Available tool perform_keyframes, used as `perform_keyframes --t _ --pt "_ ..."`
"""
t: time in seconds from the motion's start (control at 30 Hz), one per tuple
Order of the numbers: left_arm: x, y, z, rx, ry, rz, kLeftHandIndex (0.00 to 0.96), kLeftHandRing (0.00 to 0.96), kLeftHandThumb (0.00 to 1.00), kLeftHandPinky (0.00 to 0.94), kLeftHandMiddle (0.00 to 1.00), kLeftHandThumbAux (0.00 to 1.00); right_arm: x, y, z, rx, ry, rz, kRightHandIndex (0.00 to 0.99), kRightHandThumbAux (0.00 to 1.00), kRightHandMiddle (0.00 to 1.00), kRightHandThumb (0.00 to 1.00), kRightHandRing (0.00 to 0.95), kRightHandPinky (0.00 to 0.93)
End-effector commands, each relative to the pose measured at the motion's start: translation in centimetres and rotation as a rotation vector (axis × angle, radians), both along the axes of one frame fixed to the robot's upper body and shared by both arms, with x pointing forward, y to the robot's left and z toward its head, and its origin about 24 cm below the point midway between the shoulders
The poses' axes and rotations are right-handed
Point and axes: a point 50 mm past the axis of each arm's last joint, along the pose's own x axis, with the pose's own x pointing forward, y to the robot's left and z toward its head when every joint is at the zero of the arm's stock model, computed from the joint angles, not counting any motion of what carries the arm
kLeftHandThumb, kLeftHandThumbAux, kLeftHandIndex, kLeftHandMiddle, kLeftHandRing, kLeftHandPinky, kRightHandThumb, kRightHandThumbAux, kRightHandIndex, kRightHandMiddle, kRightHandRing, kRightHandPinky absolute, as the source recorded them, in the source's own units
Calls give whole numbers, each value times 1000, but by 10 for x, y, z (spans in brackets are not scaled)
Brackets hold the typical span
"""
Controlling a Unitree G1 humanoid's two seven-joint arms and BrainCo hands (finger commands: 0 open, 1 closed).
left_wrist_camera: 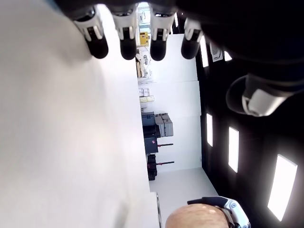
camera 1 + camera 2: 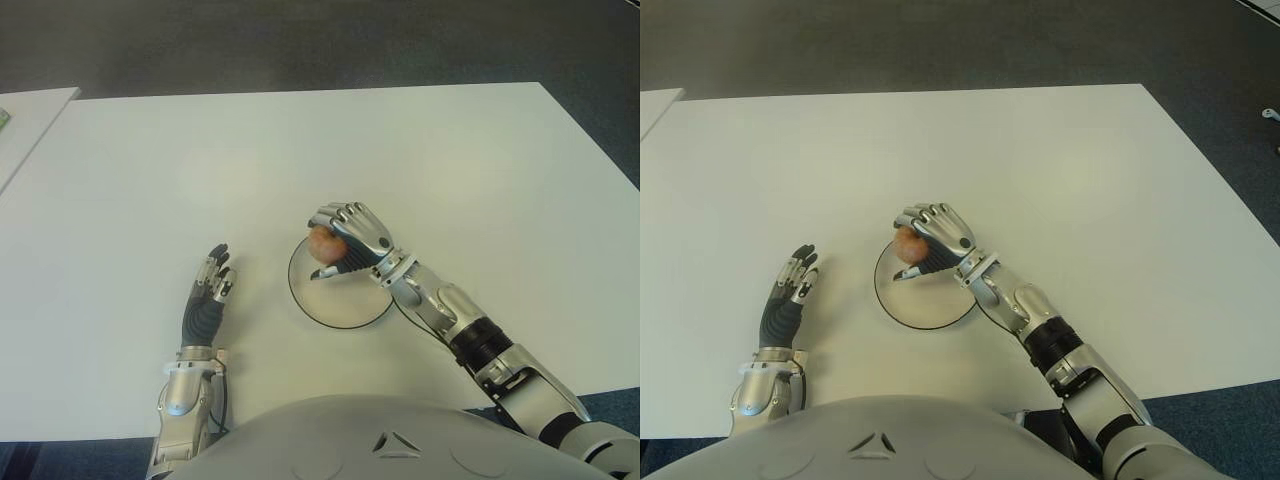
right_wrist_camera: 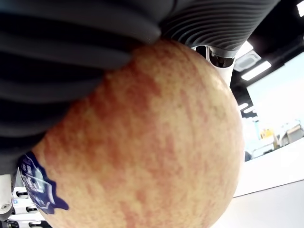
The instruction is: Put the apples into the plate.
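Landmark for all positions: the round plate (image 2: 345, 305) on the white table (image 2: 300, 150).

Left hand (image 2: 205, 300) was to the left of the plate, near it but clearly apart, turned on its side above the tabletop with its fingers (image 2: 216, 272) stretched out straight, away from the robot's body. It held nothing. Left wrist view confirmed this: four extended fingertips (image 1: 127, 47) lined up beside the bare table surface, none of them curled.

Plate was white with a thin dark rim and sat close to the near edge of the table, in front of the robot's torso. The part of the plate nearest the robot was bare.

Right hand (image 2: 352, 240) was over the far part of the plate, its forearm reaching in from the plate's right side. Fingers were curled down and wrapped over an apple (image 2: 325, 243), thumb underneath. Apple was reddish-yellow and showed at the left side of the hand, over the plate's far-left rim. Could not tell whether it touched the plate.

Right wrist view: the apple (image 3: 142, 142) filled most of the frame, streaked red on yellow, with a dark blue sticker (image 3: 39, 187) on its skin and ribbed dark finger pads (image 3: 61, 52) pressed against it.
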Motion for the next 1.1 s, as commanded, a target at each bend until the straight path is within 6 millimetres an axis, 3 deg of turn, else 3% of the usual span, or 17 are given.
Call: perform_keyframes --t 0.03,1.1 --pt "-14 -6 -21 -17 137 -30 0 0 30 0 0 385 0 -2 3 30 -2 -5 788 586 826 979 837 835" --pt "-14 -6 -20 -17 164 -52 0 0 18 0 0 410 -11 -19 15 67 -91 -19 792 583 836 979 855 855"
